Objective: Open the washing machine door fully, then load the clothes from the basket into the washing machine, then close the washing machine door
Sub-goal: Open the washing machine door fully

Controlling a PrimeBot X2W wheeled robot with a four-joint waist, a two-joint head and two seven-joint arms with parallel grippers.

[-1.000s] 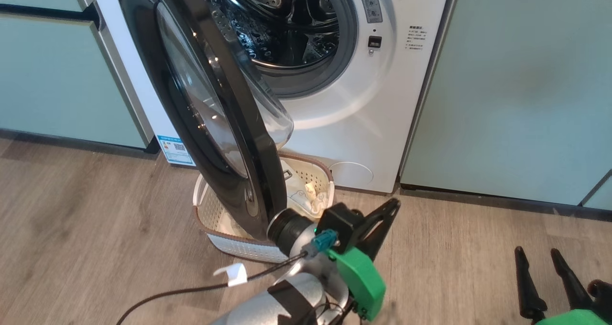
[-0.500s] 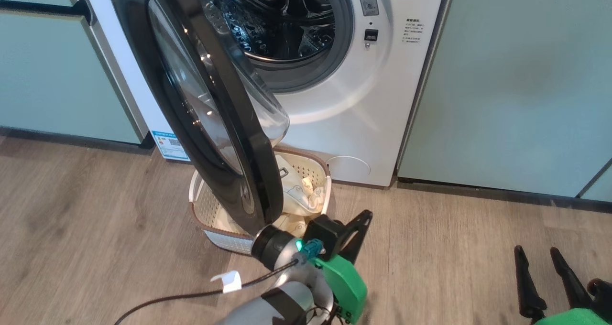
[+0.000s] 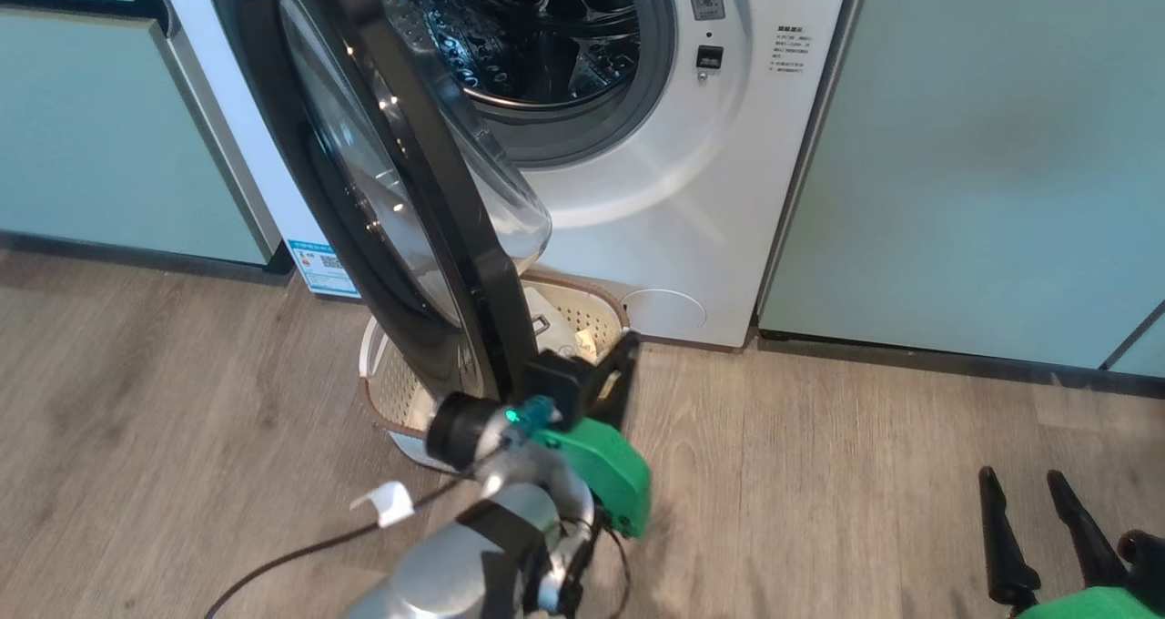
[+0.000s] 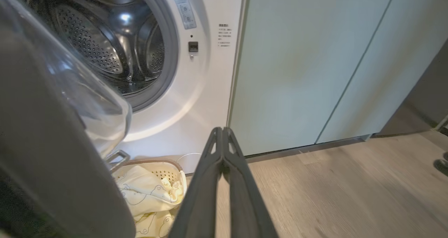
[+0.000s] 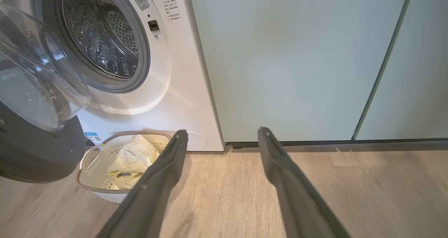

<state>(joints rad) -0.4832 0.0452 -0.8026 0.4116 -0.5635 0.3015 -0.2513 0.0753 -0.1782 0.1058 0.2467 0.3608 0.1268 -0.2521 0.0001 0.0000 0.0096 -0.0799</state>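
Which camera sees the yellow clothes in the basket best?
The right wrist view: the clothes lie open to it inside the basket. The left wrist view catches part of them beside the door. The head view shows a scrap behind the door.

Door (image 3: pixel 455 228): glossy black rim, smooth, mirror-like.
Bowl (image 5: pixel 38 80): clear glass, polished, catching reflections.
Drum (image 5: pixel 101 38): shiny perforated steel.
Ring (image 4: pixel 171 56): grey rubber, matt.
Machine (image 3: pixel 710 200): white front, smooth, with a soft sheen.
Basket (image 5: pixel 105 195): cream perforated plastic, brown rim.
Clothes (image 5: pixel 134 157): soft pale yellow cloth, rumpled.
Floor (image 3: pixel 819 492): grey-brown wood-grain boards, matt.
Cabinets (image 3: pixel 983 164): pale green panels, smooth, matt.
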